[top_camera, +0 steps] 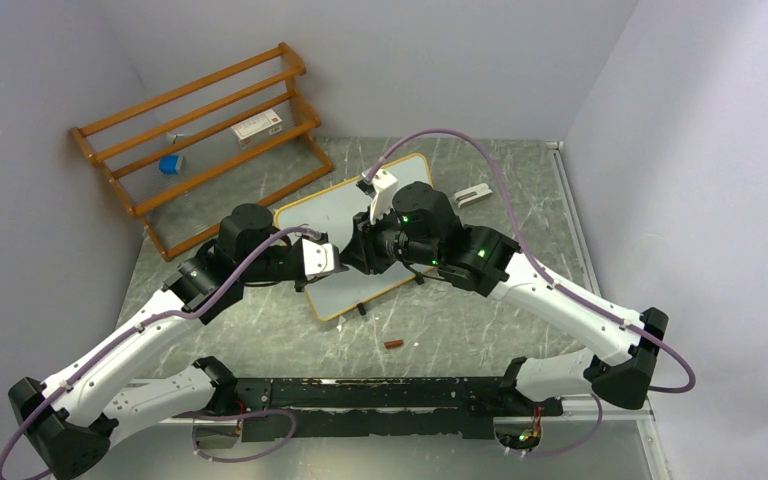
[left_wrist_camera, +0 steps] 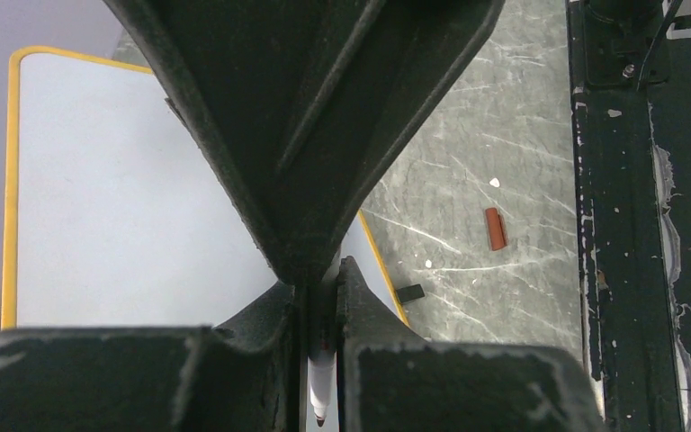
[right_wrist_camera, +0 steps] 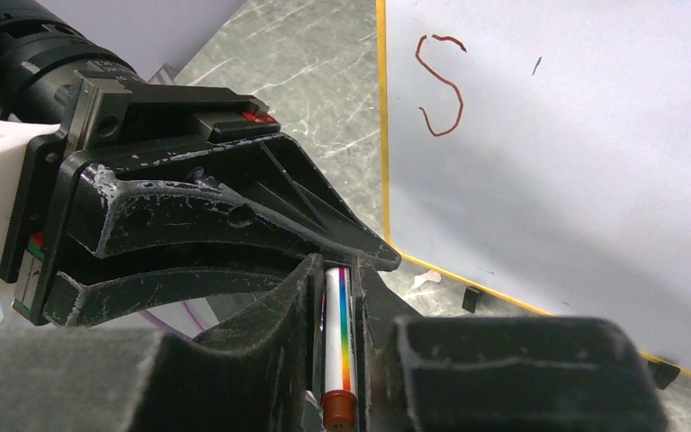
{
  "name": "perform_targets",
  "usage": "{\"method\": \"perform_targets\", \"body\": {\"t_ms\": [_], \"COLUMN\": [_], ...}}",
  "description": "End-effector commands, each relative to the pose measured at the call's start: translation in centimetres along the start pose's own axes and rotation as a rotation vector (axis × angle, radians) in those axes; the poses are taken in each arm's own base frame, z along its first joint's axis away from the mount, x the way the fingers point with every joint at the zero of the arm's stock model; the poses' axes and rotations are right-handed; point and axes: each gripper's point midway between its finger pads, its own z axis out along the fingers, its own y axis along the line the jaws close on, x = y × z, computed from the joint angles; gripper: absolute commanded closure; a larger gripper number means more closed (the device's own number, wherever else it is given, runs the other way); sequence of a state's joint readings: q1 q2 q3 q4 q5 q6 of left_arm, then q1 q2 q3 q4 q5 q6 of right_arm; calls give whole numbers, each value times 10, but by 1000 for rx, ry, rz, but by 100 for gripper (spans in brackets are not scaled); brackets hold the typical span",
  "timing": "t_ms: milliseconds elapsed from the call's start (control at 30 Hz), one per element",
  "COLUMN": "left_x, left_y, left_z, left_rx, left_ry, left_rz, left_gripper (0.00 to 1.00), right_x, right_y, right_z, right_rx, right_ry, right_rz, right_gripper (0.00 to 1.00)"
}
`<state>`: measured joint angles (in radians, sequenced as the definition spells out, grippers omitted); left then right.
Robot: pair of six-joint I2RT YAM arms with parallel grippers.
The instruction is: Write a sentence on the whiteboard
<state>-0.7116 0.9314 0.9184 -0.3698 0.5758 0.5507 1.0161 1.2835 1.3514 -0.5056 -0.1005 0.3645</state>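
The whiteboard lies flat on the table, with a yellowish frame and small black feet. It also shows in the left wrist view and in the right wrist view. Of the sentence, only one reddish-brown letter "S" shows, near a corner of the board. My left gripper and right gripper meet over the board's middle. The left is shut on a white marker; the right is still part open around the same marker. Its bare tip shows between the left fingers. Its rainbow-striped barrel and brown end show between the right fingers.
The brown marker cap lies on the grey marbled table in front of the board, also in the left wrist view. An orange-brown slatted rack stands at the back left with a small box and a blue item. A small white object lies right of the board.
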Motion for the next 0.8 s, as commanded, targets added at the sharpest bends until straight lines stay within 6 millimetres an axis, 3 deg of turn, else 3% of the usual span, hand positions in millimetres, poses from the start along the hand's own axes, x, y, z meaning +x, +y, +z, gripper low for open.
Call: {"method": "perform_targets", "body": {"t_ms": [0, 267, 767], "left_x": [-10, -11, -1], "left_y": [19, 24, 20], "left_z": [2, -1, -1], "left_rx": [-84, -120, -90], "left_ry": [-38, -53, -20], "left_rz": [30, 35, 58], "left_gripper": [95, 95, 95], "right_x": [6, 11, 11], "right_y": [19, 24, 17], "right_z": [3, 0, -11], "right_rx": [-84, -125, -114], "right_ry": [22, 44, 81], "right_rz": [22, 20, 12], "right_gripper": [79, 79, 73]}}
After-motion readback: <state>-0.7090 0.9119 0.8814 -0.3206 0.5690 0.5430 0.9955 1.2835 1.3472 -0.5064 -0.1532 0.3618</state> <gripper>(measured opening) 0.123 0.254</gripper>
